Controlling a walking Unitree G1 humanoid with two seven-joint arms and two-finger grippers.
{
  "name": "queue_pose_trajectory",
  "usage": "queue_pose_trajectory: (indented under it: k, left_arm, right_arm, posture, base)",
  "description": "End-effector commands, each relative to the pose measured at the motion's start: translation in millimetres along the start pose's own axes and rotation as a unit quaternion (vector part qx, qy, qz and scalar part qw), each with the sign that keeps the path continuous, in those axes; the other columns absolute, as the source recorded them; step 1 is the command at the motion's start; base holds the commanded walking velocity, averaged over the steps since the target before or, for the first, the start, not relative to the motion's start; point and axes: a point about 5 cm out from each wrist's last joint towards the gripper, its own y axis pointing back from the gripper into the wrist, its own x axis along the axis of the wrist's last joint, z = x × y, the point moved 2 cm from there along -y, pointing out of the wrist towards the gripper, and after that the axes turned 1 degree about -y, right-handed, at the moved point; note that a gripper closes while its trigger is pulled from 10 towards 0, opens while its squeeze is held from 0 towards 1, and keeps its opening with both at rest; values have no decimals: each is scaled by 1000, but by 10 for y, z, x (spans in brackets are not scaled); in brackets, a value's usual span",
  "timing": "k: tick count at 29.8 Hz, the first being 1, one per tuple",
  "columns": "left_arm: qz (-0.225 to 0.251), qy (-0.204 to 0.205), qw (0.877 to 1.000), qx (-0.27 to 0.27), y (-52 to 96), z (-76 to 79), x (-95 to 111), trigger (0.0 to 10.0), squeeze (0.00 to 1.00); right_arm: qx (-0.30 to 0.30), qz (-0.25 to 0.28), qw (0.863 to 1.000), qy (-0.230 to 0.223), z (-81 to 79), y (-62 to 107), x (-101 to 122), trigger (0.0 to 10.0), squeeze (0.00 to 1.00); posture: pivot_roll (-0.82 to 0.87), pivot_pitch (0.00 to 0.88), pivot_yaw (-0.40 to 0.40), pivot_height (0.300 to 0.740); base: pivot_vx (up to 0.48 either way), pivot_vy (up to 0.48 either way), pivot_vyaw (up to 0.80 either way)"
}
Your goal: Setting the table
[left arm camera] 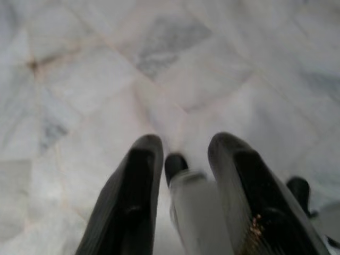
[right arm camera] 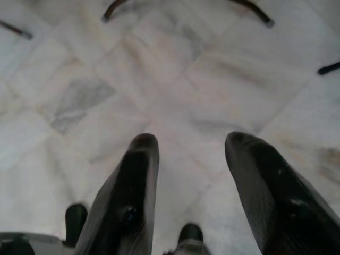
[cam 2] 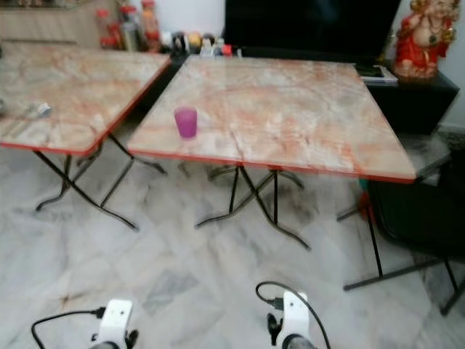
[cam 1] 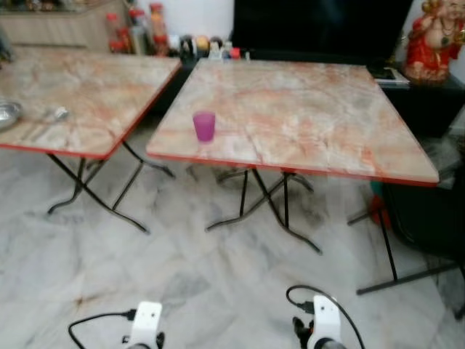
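On the left stands a marble-patterned folding desk with a steel bowl at its near left edge and a small shiny item just beside it, too blurred to name. Bottles and jars line the counter behind. To its right, apart by a narrow gap, is the second desk, bare except for a purple cup standing upright near its front left edge. Further right a red figurine sits on a dark cabinet, and a black chair stands by the desk's right corner.

By the look of it, the setting has barely begun: one cup is placed, and the bowl and other pieces on the left desk probably remain to be carried over.

Both arms hang low over the marble floor, well short of either desk. The left hand points down at the tiles, fingers parted and holding nothing. The right hand points down likewise, its fingers spread wider, also empty.
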Motion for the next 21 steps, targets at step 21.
queue_pose_trajectory:
  k: [21]
  left_arm:
    - [2, 6, 1000, 11, -2, -78, 25, 10000, 0]
  right_arm:
    - [1, -1, 1000, 1, -32, -4, -3, 10000, 0]
  posture:
    - [-40, 0, -46, 740]
  base:
    - [424, 0, 0]
